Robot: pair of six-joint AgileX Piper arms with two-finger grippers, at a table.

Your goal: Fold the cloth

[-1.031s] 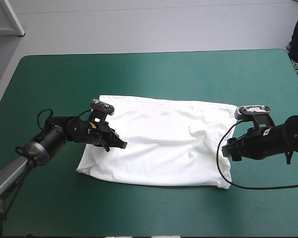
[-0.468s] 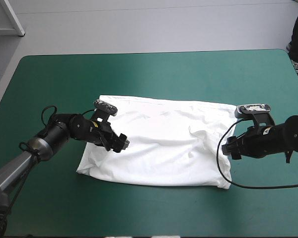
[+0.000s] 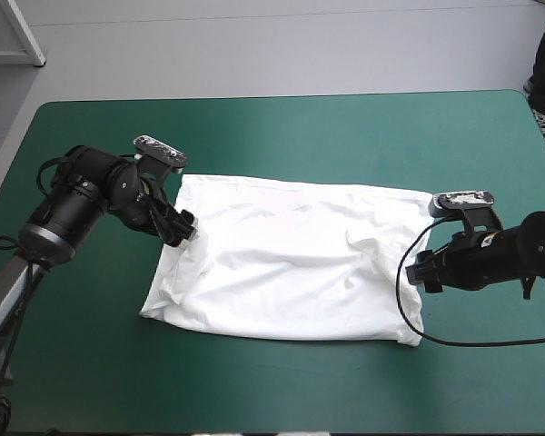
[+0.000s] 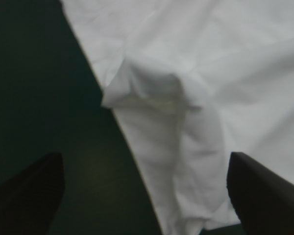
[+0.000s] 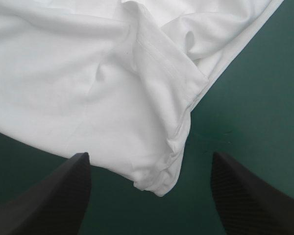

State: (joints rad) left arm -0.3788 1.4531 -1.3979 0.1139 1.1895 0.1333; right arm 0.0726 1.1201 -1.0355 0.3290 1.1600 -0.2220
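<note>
The white T-shirt [image 3: 291,263] lies folded into a wide rectangle in the middle of the table, with a few wrinkles. My left gripper [image 3: 180,229] hovers at the shirt's left edge, open and holding nothing. In the left wrist view its gripper [image 4: 143,161] has its black fingers [image 4: 29,196] far apart over the T-shirt [image 4: 210,73] where a small fold bulges at the border. My right gripper [image 3: 422,272] hovers at the shirt's right edge, open too. From the right wrist, its gripper [image 5: 149,159] straddles a hemmed corner of the T-shirt [image 5: 88,83].
The teal-green cover [image 3: 282,136] stretches broad from the shirt to the far edge. A narrower strip of it runs along the near edge and at both sides under the arms.
My left gripper has opened and drawn back from over the shirt's left part to its left edge. The shirt and the right gripper stay as they were.
</note>
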